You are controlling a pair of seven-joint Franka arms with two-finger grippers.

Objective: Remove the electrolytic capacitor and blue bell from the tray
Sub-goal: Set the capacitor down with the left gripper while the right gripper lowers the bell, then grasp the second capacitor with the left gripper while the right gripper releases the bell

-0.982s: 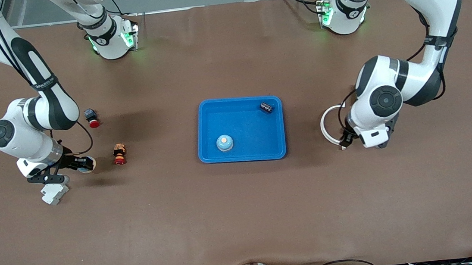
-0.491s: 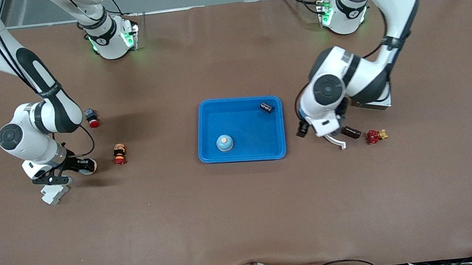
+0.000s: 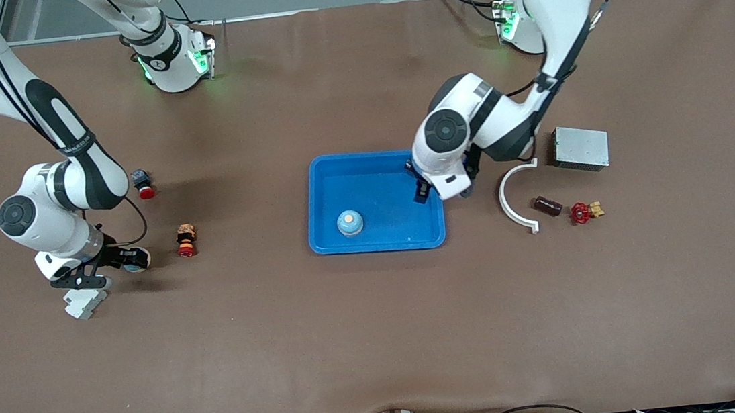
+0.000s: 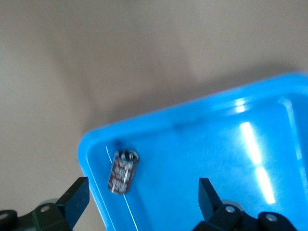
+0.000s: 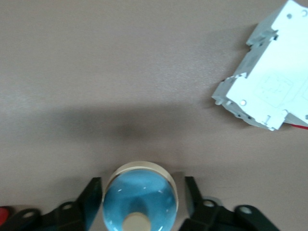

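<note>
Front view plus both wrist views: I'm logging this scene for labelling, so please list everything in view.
tray: 1, blue, table's middle
bell: 2, blue; this one in the tray, another on the table at the right tool
capacitor: 1, dark, lying in a tray corner
push button: 1, red and black, right arm's end
figure: 1, red and orange, nearer the camera than the button
breaker: 1, white, right arm's end
curved strip: 1, white, left arm's end
box: 1, grey, left arm's end
block: 1, dark brown, beside the strip
valve: 1, red, beside the block
left tool: open, over the capacitor
right tool: around the second bell
</note>
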